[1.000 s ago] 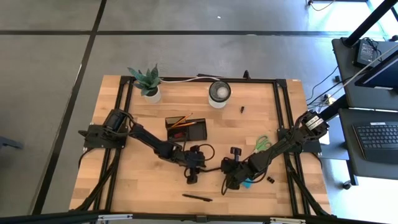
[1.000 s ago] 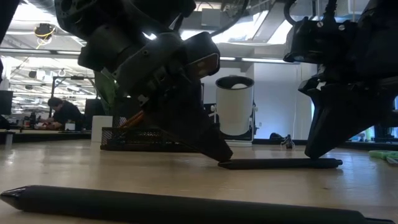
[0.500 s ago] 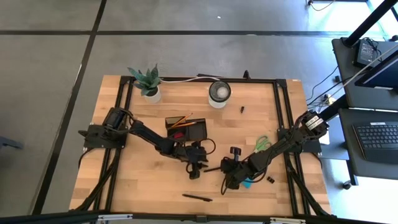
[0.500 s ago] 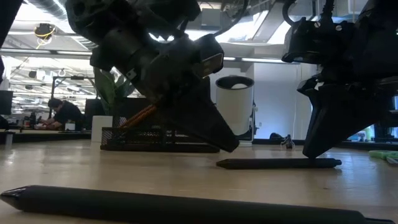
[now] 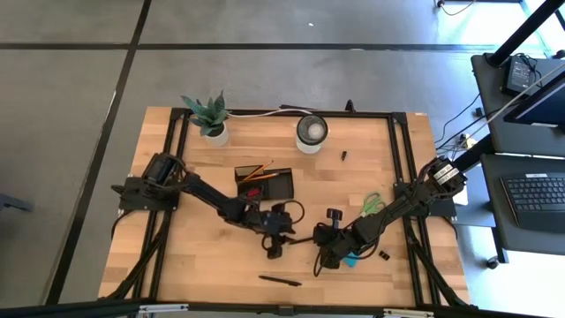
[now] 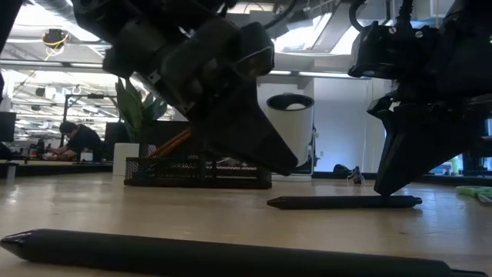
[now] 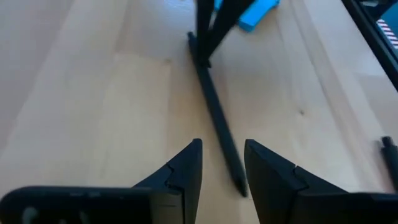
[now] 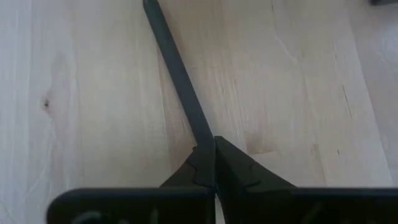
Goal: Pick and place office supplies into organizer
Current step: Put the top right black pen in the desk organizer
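While the pen [image 5: 303, 239] lies flat on the tabletop [image 5: 203, 265] just right of centre in the high view, its right end is under the right tool [image 5: 320, 263], whose fingers are closed without holding it. The left tool [image 5: 274, 248] has drawn up and back from the pen's left end over the last second: in the low view its tip, which a second ago touched the pen, now hangs clear above it, fingers parted and empty. Judging by this, the pen has not been lifted and the left arm must come in again. The organizer [image 5: 265, 183] sits up-left of centre, pencils [image 5: 254, 171] in it. A second pen [image 5: 280, 281] lies near the bottom edge.
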Robot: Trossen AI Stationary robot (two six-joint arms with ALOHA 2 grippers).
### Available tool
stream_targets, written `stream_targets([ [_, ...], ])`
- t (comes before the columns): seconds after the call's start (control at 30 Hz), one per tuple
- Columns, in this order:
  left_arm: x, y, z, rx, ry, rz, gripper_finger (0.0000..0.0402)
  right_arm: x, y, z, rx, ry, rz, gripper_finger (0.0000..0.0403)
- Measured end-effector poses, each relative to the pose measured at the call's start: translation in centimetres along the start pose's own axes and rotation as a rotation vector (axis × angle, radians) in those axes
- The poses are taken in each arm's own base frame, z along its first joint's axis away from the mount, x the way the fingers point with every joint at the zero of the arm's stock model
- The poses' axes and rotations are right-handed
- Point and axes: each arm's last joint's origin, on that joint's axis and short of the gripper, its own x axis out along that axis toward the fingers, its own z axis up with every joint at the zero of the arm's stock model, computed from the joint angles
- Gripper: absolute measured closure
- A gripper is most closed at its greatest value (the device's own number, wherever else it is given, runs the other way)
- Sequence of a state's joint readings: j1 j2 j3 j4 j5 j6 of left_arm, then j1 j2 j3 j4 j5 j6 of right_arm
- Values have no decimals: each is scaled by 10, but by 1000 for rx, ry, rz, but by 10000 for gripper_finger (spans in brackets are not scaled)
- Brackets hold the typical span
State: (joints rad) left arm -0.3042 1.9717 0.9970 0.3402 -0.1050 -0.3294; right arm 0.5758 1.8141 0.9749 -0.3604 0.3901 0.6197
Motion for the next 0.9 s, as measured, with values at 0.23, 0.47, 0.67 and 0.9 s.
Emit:
stream_targets([
  [0.23,-2,-12,-6,-2,1,38,288,0,0,0,12,-3,2,393],
  [0.47,5,-18,-17,-32,13,65,288,7,3,0,36,-17,-8,393],
  [0.67,12,-19,-15,-31,32,72,288,21,8,-3,33,-23,-17,393],
  [0.9,19,-20,-15,-57,85,102,288,21,9,-3,32,-20,0,393],
])
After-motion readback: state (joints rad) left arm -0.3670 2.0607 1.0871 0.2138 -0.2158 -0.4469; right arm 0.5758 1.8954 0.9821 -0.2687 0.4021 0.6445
